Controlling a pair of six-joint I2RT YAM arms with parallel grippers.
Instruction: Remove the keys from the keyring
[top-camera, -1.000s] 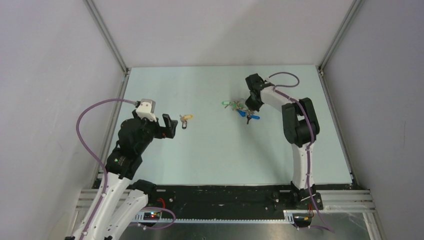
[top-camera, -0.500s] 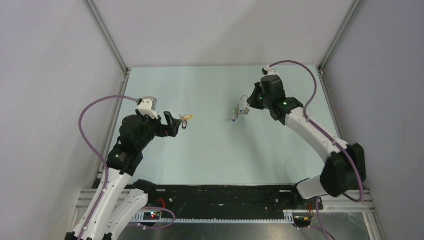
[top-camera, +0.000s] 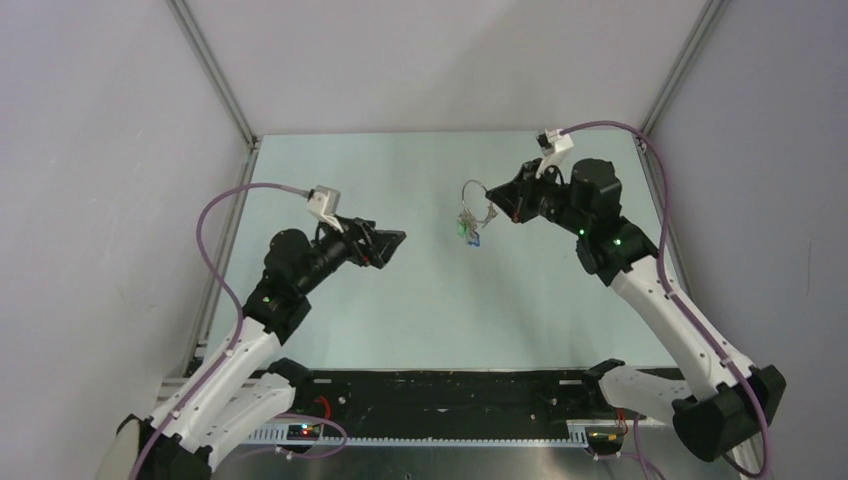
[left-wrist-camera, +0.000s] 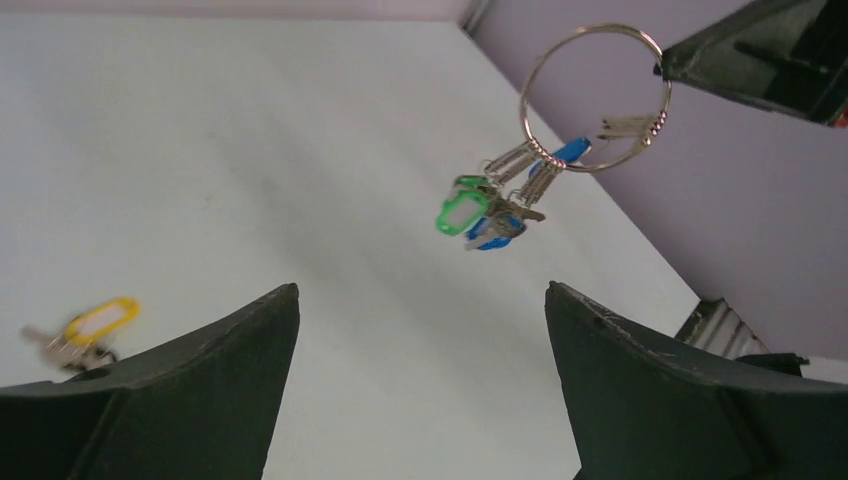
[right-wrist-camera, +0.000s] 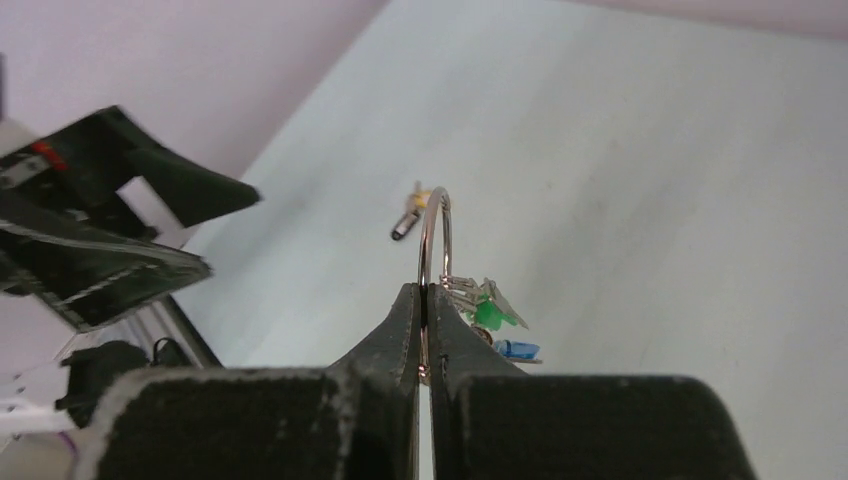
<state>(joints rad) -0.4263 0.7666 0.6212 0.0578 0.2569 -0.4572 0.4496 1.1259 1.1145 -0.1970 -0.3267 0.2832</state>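
The keyring (left-wrist-camera: 527, 92), a thin silver wire ring, hangs in the air above the table. My right gripper (right-wrist-camera: 424, 292) is shut on its edge. The keys (left-wrist-camera: 492, 208), with green and blue heads, dangle in a bunch from the ring's lower side. From above, the ring (top-camera: 476, 192) and keys (top-camera: 467, 228) sit just left of the right gripper (top-camera: 497, 208). My left gripper (top-camera: 392, 243) is open and empty. It is raised off the table, left of the keys and pointing at them. In the left wrist view the left gripper (left-wrist-camera: 421, 290) is below and short of the bunch.
A small yellow-tagged piece (left-wrist-camera: 95, 325) lies on the pale table (top-camera: 420, 310), below and left of the left gripper. It also shows beyond the ring as a yellow piece (right-wrist-camera: 412, 215). Grey walls and metal frame posts (top-camera: 215, 80) enclose the table.
My right arm has lifted the keyring and keys off the table and holds them up. My left gripper has risen from beside the yellow piece and swung right toward the hanging keys.
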